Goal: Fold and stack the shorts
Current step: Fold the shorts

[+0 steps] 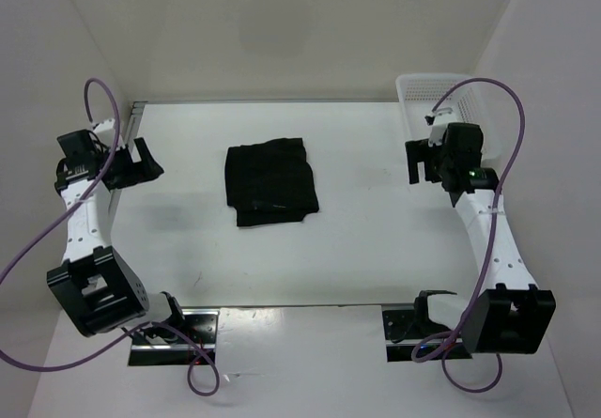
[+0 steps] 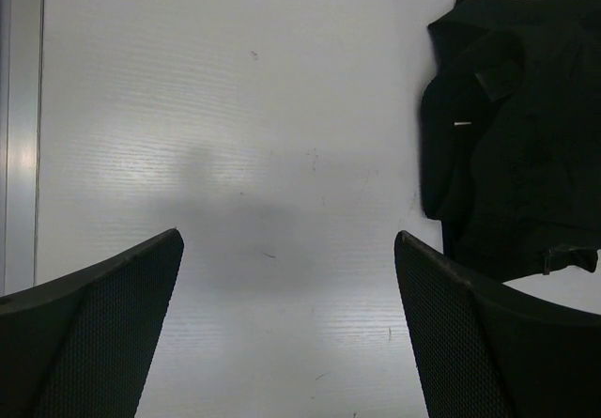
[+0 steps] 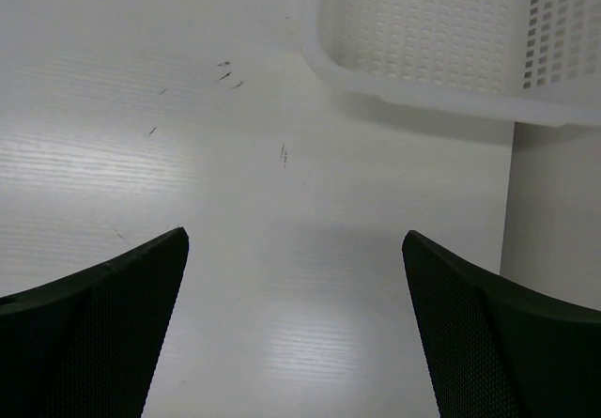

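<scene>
The black shorts [image 1: 270, 181] lie folded in a compact, roughly square bundle on the white table, a little left of centre. In the left wrist view the shorts [image 2: 512, 127] fill the upper right, with a tiny pale mark on the cloth. My left gripper [image 1: 143, 160] is open and empty, to the left of the shorts and apart from them; its fingers [image 2: 103, 333] frame bare table. My right gripper [image 1: 420, 162] is open and empty, well right of the shorts, above bare table in the right wrist view [image 3: 293, 249].
A white plastic mesh basket [image 1: 421, 94] stands at the table's back right corner, just behind my right gripper; its near rim shows in the right wrist view [image 3: 423, 85]. A metal strip [image 2: 21, 117] runs along the table's left edge. White walls enclose the table.
</scene>
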You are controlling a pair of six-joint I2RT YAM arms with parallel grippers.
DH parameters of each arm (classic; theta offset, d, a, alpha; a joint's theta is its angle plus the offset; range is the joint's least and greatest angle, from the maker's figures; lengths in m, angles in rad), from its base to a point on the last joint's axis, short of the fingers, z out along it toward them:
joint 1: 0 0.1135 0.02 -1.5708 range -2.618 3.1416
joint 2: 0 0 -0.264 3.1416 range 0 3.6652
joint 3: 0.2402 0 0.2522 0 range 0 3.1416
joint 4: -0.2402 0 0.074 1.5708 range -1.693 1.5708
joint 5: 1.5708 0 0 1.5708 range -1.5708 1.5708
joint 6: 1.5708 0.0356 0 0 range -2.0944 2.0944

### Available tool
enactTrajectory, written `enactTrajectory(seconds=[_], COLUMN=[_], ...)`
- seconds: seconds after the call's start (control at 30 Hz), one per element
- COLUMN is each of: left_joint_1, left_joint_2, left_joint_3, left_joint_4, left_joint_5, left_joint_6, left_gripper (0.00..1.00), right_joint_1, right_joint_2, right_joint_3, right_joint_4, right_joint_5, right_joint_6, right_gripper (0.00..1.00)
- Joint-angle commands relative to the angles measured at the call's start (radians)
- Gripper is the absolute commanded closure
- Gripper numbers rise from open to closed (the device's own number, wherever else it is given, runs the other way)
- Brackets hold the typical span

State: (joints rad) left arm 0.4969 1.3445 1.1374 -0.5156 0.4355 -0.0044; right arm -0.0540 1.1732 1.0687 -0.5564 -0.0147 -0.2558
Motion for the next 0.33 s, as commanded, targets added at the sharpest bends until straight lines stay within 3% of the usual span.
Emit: enactTrajectory(seconds=[0.0, 0.3], left_joint_1=[0.006, 0.006], left_joint_2=[-0.041, -0.059], left_joint_3=[-0.016, -0.025], left_joint_4=[0.026, 0.035], left_joint_5=[0.045, 0.054], left_joint_6=[0.004, 0.004], left_gripper=[0.0, 0.0], right_joint_1=[0.006, 0.006], right_joint_2=[-0.04, -0.07], right_joint_3=[-0.007, -0.036], right_joint_4=[0.0, 0.041], right_joint_5=[0.07, 0.027], right_joint_6=[0.05, 0.098], right_gripper=[0.0, 0.0])
